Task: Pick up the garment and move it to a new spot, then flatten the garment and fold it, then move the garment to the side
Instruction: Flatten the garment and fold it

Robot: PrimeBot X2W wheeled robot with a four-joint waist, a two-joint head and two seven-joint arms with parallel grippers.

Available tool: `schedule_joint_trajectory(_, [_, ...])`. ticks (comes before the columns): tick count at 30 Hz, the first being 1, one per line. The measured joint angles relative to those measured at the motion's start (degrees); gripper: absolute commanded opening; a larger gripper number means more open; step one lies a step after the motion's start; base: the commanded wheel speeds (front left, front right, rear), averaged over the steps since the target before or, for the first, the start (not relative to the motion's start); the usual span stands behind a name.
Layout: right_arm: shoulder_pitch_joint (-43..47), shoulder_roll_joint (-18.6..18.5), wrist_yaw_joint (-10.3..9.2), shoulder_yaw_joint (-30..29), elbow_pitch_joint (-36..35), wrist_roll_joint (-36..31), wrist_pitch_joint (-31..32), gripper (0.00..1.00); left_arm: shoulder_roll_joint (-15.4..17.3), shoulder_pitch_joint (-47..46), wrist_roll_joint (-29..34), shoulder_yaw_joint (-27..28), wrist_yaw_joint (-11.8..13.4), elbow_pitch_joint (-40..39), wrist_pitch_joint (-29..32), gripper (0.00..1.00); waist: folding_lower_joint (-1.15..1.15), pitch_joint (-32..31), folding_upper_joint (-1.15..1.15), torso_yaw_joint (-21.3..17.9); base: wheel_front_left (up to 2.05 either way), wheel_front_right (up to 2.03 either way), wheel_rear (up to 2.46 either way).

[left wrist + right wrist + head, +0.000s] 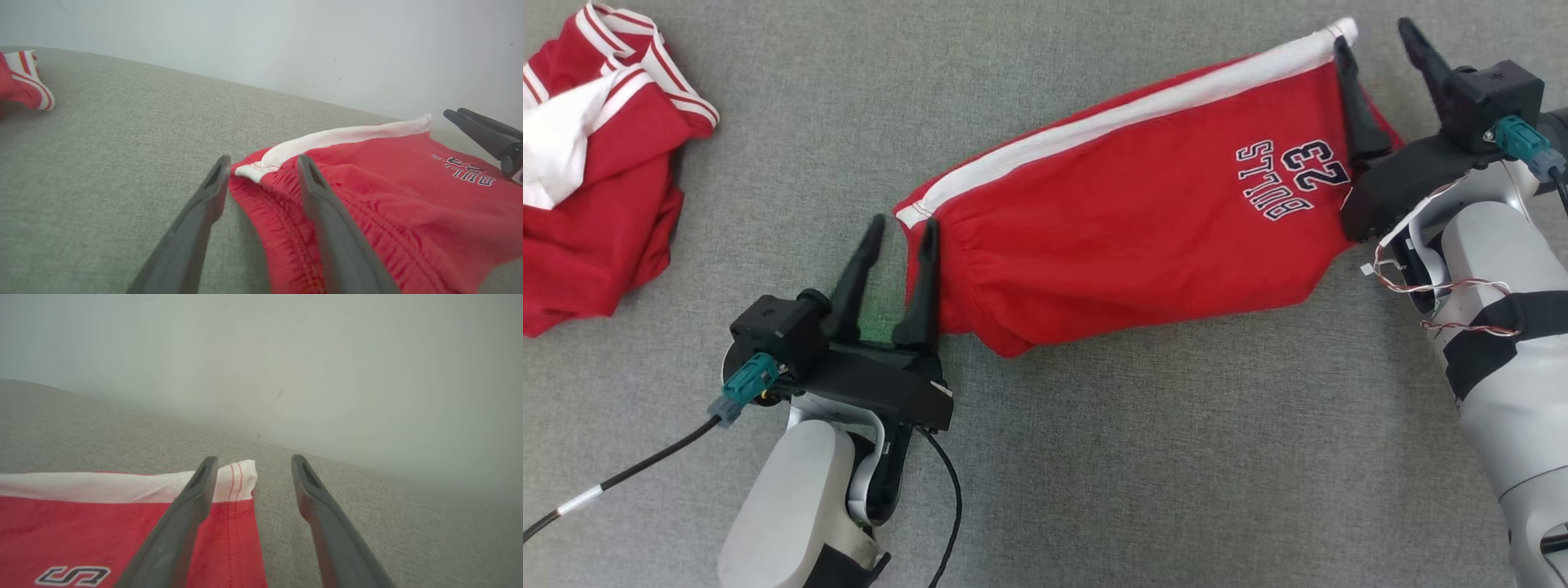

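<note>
The garment [596,188], a red jersey shirt with white sleeves and striped trim, lies crumpled at the far left, well away from both grippers; its striped edge [24,85] shows in the left wrist view. Red shorts [1127,220] with a white side stripe and "BULLS 23" lettering lie spread between the grippers. My left gripper [903,222] is open at the waistband corner [261,171], one finger resting on the cloth. My right gripper [1374,33] is open at the hem corner [237,482], its left finger [192,498] over the shorts and its right finger over bare surface.
Everything lies on a grey woven surface [1094,457]. A pale wall [286,49] rises behind its far edge. Cables hang from both wrists, one black lead [629,474] trailing at the lower left.
</note>
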Motion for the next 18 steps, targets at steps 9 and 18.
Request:
schedule_joint_trajectory(9, [5.1, 1.2, 0.00, -1.9, -3.3, 1.6, 0.0, 1.00, 0.0, 2.5, 2.5, 1.9, 0.0, -0.7, 0.0, 1.00, 0.00, -2.7, 0.00, -0.8, 0.00, 0.00, 0.00])
schedule_joint_trajectory(18, [12.9, 2.2, 0.00, -2.6, -1.7, 4.5, 0.0, 1.00, 0.0, 7.0, 3.9, 3.5, 0.0, -0.8, 0.0, 1.00, -0.01, -6.1, -0.01, -1.6, 0.00, 0.00, 0.00])
